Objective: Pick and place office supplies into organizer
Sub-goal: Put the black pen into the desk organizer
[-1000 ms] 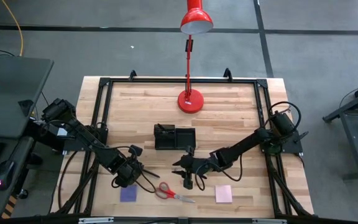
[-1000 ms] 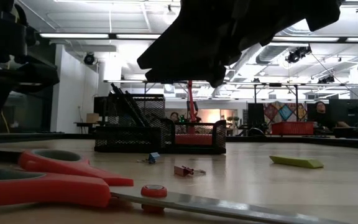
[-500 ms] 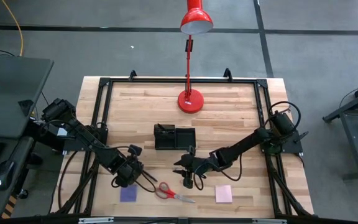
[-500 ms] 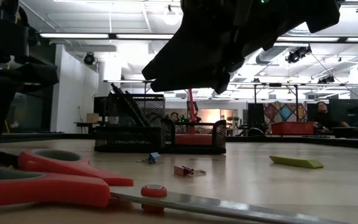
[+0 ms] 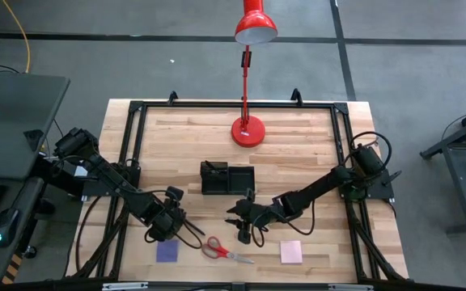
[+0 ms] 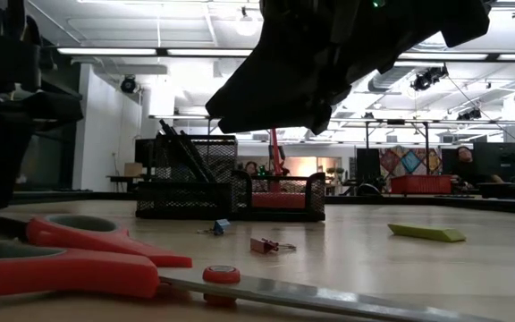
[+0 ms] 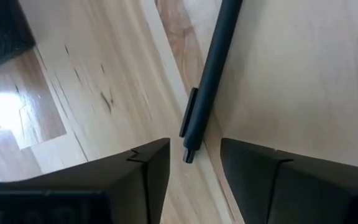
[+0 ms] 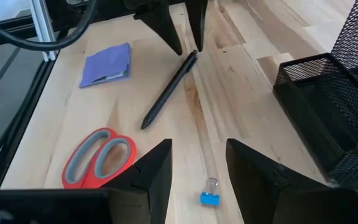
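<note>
Black pen (image 7: 205,81) lies flat on worktop (image 5: 298,137), lower left; my left tool (image 7: 194,163) straddles its end, fingers parted, ready to pinch. Right tool (image 8: 197,165) open, waiting mid-frame.

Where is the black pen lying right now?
The black pen lies flat on the table's front left, between the purple sticky pad and the scissors, its end between the left gripper's fingers.
</note>
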Motion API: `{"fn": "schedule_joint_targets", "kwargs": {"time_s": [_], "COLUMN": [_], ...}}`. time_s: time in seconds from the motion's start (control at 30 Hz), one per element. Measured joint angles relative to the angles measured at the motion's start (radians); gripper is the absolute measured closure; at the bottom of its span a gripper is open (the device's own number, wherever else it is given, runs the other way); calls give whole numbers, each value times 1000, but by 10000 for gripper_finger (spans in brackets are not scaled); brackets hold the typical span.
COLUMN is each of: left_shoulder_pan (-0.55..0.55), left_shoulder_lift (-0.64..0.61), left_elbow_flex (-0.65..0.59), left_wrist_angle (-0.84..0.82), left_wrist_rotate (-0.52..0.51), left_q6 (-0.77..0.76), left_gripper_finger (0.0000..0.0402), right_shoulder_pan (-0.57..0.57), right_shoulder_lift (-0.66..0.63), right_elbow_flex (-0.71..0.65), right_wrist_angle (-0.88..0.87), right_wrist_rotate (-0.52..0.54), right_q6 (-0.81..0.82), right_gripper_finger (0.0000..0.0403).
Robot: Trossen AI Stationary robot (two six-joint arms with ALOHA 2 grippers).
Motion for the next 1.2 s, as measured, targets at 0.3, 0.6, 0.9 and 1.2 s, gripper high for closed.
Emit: {"fn": "schedule_joint_targets", "kwargs": {"time_s": [0.3,0.6,0.9,1.2], "left_shoulder_pan": [16,32,73,71], "left_shoulder_lift": [0,12,61,60], "left_elbow_flex": [-29,-29,-24,-25], "left_wrist_angle": [46,69,105,114], "left_wrist_rotate": [19,45,107,97], "left_q6": [5,39,57,38], "left_gripper_finger": [282,312,351,386], "right_shoulder_pan": [0,0,1,1], "right_shoulder_lift": [0,0,0,0], "right_elbow_flex": [0,0,0,0], "right_wrist_angle": [0,0,-6,-6], "right_wrist_rotate": [0,11,19,7], "right_q6": [0,0,0,0], "right_gripper_finger": [258,258,258,258]}}
